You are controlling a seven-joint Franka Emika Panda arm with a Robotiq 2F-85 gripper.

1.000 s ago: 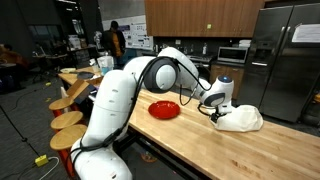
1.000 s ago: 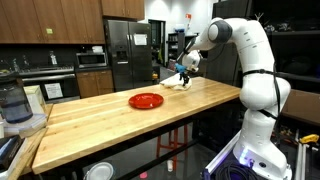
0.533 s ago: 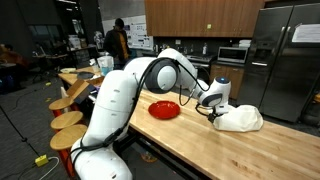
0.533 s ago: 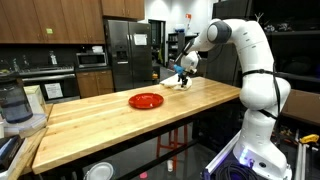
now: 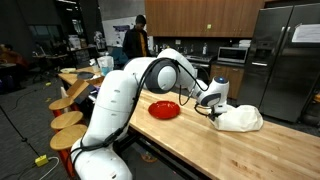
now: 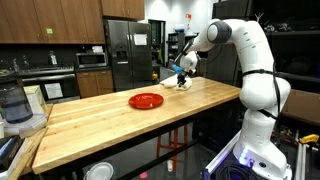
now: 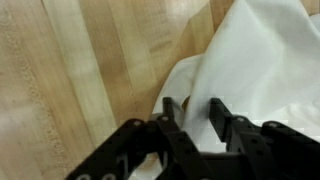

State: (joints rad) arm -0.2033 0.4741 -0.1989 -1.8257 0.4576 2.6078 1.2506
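Showed the pincer [image 7: 198, 118] close up in the wrist view, black fingers [image 7: 222, 122] partly drawn in astride a raised fold of the white cloth [image 7: 262, 60]. Could not tell whether clamped on that fold or merely touching it. Placed the cloth as a crumpled heap toward one end of the wooden surface [image 5: 195, 142] in both exterior views, directly under the pincer, with a red plate [image 5: 163, 109] lying near but apart from it.

Judged a sound grip here to need the fold seated deep between the fingers, squeezed fully before any lift, and kept from scraping the wood.

Against a second earlier: found the arm slightly shifted, cloth and plate in the same places. Noted also a person [image 5: 134, 40] in the background, now further along toward the cabinets.
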